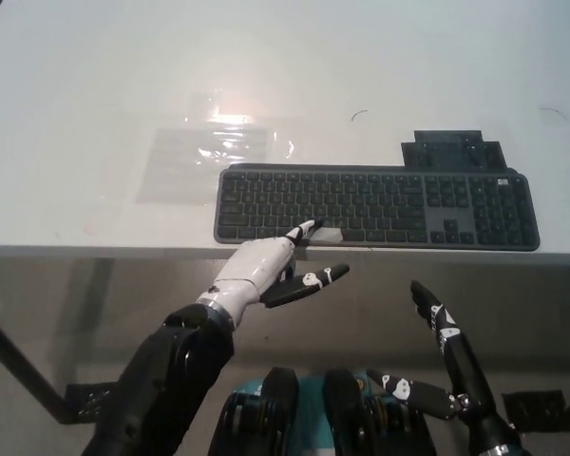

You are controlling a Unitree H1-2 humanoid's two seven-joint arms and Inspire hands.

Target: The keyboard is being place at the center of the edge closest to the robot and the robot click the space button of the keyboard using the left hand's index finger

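A dark grey keyboard lies along the near edge of the white table, a little right of its middle. My white left hand reaches up from below the edge, one finger stretched out with its tip at the keyboard's front row by the space bar. The thumb stands out; the other fingers are curled in and hold nothing. I cannot tell whether the tip touches the key. My black right hand rests low at the bottom right, below the table edge, fingers apart and empty.
A clear plastic sheet lies on the table left of and behind the keyboard. A small dark flat object sits against the keyboard's back edge, behind its right half. Table legs and dark feet show below the edge.
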